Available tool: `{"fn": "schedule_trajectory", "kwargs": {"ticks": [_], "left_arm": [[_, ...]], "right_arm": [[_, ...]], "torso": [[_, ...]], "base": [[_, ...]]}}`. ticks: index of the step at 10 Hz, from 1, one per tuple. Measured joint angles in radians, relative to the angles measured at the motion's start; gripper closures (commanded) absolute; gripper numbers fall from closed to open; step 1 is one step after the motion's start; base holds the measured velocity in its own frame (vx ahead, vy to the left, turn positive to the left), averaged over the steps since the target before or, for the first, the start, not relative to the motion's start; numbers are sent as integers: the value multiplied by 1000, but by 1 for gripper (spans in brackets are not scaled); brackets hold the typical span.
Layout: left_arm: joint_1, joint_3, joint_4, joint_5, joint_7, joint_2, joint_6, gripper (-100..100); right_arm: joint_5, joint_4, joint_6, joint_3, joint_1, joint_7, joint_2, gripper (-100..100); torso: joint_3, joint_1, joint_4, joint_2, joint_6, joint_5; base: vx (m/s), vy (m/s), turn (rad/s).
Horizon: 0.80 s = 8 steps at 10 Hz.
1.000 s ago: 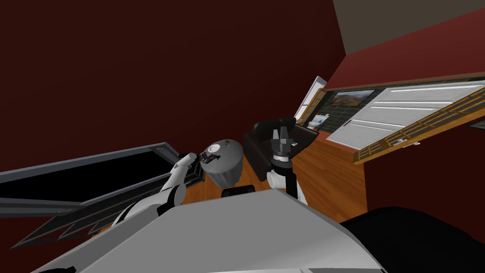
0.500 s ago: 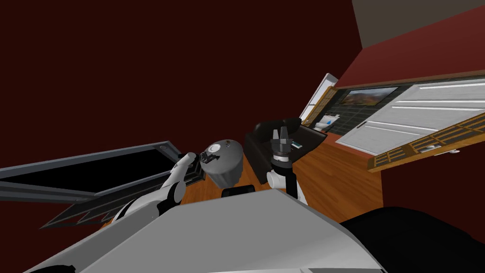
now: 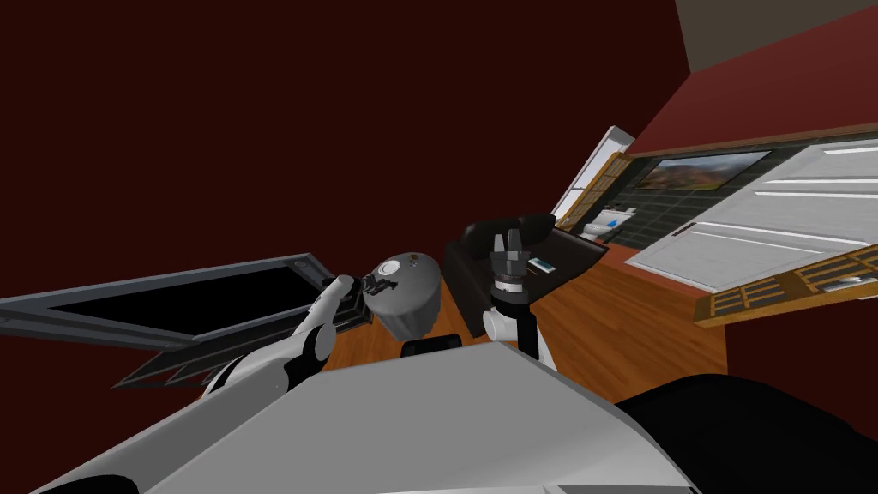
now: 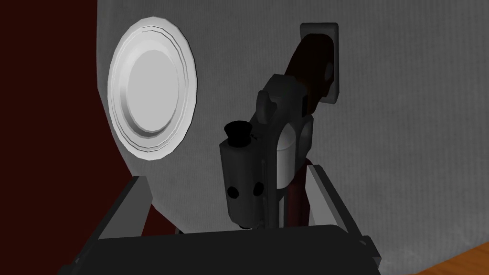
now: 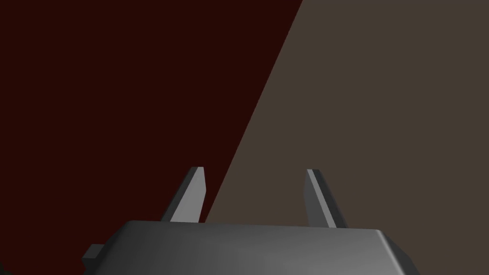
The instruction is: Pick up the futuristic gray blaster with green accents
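The blaster [image 4: 267, 157] is grey with a black knob, a pale patch and a dark red-brown part behind; no green shows. It sits against the top of a grey round table [image 4: 406, 143] beside a white plate [image 4: 152, 95]. My left gripper [image 4: 224, 172] is open around the blaster: one finger [image 4: 324, 195] is close against its side, the other [image 4: 124, 210] stands well apart. In the head view the left gripper [image 3: 370, 286] is at the edge of the round table [image 3: 416, 304]. My right gripper [image 3: 512, 238] is raised upright and open [image 5: 253, 169] with nothing in it.
A black sofa [image 3: 476, 266] stands just to the right of the round table, with a small flat item [image 3: 541, 264] on it. A dark-framed window [image 3: 171, 300] lies to the left. Wooden floor [image 3: 617, 317] spreads to the right, towards a white panelled door [image 3: 772, 223].
My head view has turned: the door, shelf and picture on the right slid right and down. Both arms and the round table keep their places; the sofa's right part slid a little right.
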<state>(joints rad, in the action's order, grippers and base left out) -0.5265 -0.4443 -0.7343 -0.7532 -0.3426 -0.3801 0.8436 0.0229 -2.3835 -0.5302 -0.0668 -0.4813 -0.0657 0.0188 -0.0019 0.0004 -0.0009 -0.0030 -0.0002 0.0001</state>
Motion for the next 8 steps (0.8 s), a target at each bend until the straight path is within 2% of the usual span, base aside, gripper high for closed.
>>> {"fn": "schedule_trajectory", "kwargs": {"ticks": [1, 2, 4, 5, 8], "left_arm": [[-17, -8, 21, -24, -22, -6, 0, -100], [-27, -13, 47, -46, -47, -12, 0, -100], [-34, -16, 69, -61, -99, -16, -1, -100], [-34, -16, 69, -61, -103, -16, -1, 100], [-33, -16, 70, -61, -102, -16, 0, 100]], "right_arm": [[0, 0, 0, 0, 0, 0, 0, 0], [0, 0, 0, 0, 0, 0, 0, 0], [0, 0, 0, 0, 0, 0, 0, 0], [0, 0, 0, 0, 0, 0, 0, 0], [0, 0, 0, 0, 0, 0, 0, 0]], "torso": [[-1, -4, 0, -1, -1, -1], [-1, -5, 0, -2, 0, -1], [0, -1, 0, 0, 0, 0], [0, 1, 0, 0, 0, 0], [0, 2, 0, 0, 0, 0]], "base": [[39, -115, 246], [18, -66, -10], [2, -9, -21], [0, 0, 0], [0, 0, 0]]}}
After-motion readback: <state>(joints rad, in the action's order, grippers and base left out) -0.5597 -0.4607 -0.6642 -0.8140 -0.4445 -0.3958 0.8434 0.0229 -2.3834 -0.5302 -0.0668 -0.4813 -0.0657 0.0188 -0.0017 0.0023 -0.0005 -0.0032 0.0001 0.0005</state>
